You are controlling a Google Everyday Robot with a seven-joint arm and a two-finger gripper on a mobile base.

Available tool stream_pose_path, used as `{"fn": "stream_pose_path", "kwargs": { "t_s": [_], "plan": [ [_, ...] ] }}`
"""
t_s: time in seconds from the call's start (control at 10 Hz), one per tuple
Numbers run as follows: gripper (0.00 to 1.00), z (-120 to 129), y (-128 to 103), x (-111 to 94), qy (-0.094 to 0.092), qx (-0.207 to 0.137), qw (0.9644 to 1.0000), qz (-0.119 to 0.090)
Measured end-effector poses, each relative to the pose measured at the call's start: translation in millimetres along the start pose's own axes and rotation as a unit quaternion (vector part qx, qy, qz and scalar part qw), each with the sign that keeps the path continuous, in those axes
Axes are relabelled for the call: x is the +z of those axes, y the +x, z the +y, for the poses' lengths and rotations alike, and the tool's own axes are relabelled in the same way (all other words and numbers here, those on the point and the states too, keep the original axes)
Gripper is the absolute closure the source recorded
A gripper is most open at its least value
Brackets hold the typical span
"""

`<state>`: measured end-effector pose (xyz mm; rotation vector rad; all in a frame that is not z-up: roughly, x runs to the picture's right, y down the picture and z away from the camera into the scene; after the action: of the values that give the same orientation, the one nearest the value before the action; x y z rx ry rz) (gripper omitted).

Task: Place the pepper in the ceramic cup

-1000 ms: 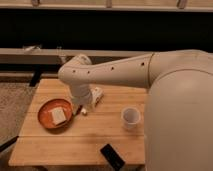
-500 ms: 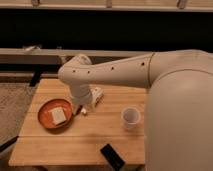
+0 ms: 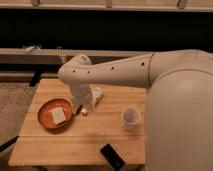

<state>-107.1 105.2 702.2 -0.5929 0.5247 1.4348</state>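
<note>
The white ceramic cup (image 3: 131, 116) stands upright on the right part of the wooden table (image 3: 75, 142). My arm reaches in from the right, bends above the table and points down. My gripper (image 3: 80, 108) is well above the table, just right of the orange-red plate (image 3: 46, 116) and well left of the cup. A small dark red bit (image 3: 76, 111) at the gripper's tip may be the pepper. The arm hides most of it, so I cannot tell whether it is held.
A pale square piece (image 3: 59, 116) lies on the plate. A white tube-like bottle (image 3: 96, 95) lies just behind the gripper. A black flat object (image 3: 112, 156) lies near the front edge. My arm's white body fills the right side.
</note>
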Motion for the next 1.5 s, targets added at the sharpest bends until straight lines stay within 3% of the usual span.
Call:
{"fn": "stream_pose_path", "kwargs": {
  "t_s": [1.3,1.5],
  "plan": [
    [0.35,0.6,-0.5,-0.1,0.0,0.0,1.0,0.0],
    [0.35,1.9,-9.2,1.6,0.0,-0.005,1.0,-0.006]
  ]
}}
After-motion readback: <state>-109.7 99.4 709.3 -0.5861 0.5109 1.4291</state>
